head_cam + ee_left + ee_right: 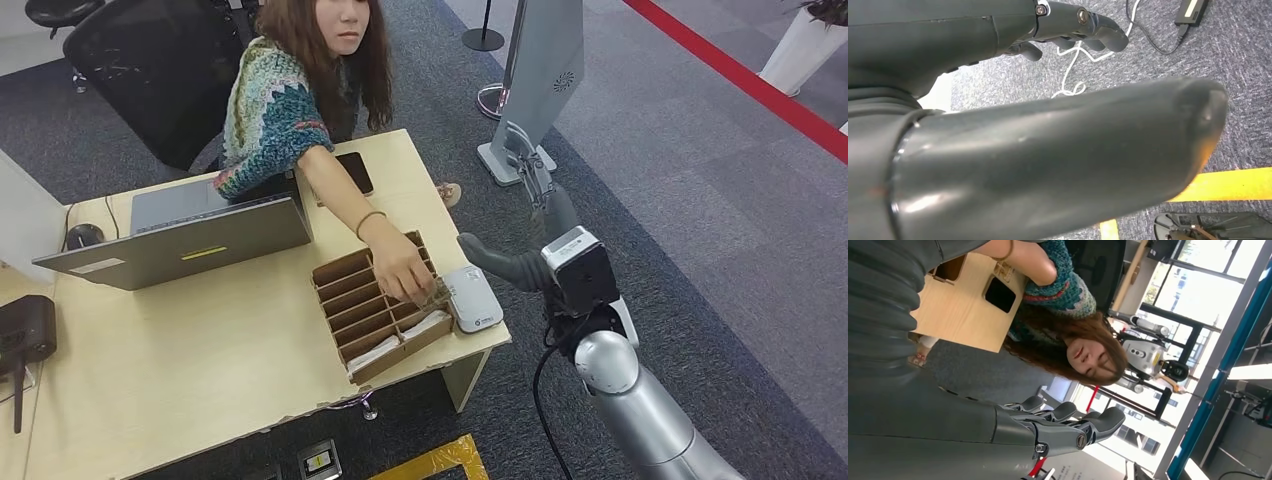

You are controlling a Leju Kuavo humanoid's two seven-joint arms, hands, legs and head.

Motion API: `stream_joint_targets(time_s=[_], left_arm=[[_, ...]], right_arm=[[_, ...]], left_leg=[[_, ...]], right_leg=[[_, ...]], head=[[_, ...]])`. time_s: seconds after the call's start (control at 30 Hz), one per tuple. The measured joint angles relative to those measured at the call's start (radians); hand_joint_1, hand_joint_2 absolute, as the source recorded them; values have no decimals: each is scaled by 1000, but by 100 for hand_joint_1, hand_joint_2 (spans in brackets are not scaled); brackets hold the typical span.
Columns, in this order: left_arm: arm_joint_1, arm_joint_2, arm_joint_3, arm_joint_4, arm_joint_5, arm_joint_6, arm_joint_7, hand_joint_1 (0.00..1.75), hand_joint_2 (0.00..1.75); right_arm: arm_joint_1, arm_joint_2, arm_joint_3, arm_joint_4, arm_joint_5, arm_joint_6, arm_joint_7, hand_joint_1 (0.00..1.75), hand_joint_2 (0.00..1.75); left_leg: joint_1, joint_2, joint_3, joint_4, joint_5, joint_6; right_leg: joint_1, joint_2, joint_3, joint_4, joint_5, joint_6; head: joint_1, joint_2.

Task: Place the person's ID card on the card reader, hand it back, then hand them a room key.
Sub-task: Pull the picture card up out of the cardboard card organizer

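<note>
Writing is too small to read anywhere: the white card reader (473,297) carries a small blue mark near its corner and the grey laptop (190,240) has a yellow sticker and a pale label on its lid, none of them legible.

The right hand (505,262) hovers just off the bench edge beside the card reader, its silver arm rising from below and bending at the wrist so that the grey thumb points toward the reader. In the right wrist view the dark fingers (1068,422) stretch out side by side, slightly curled, with nothing between them; the hand is empty and spread. The left hand (1068,30) hangs down over grey carpet, its fingers loosely extended and holding nothing, with a white cable (1075,65) lying on the floor beyond them.

The card reader is a flat white rounded box lying at the corner of the light wooden bench (200,370). Touching its side is a brown cardboard tray with slotted compartments (375,305); white cards (385,347) stand in the slots at the end of the tray farthest from the person. A person in a multicoloured knitted sweater (275,110) sits behind the bench and reaches a hand (400,272) into the tray, next to the reader. Whether that hand holds the ID card cannot be told. A dark phone (355,172) lies beyond the tray, near the person.
</note>
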Motion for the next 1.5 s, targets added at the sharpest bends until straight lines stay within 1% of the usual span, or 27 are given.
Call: stream_joint_targets(time_s=[0.4, 1.5], left_arm=[[-1, 0, 0, 0, 4, 9, 0, 0, 0], [4, -5, 0, 0, 9, 10, -1, 0, 0]], right_arm=[[-3, 2, -3, -8, -32, 9, -5, 0, 175], [-6, -1, -3, -10, -30, -7, -3, 0, 175]], left_leg=[[0, 0, 0, 0, 0, 0], [0, 0, 0, 0, 0, 0]], right_leg=[[0, 0, 0, 0, 0, 0], [0, 0, 0, 0, 0, 0]], head=[[0, 0], [0, 0]])
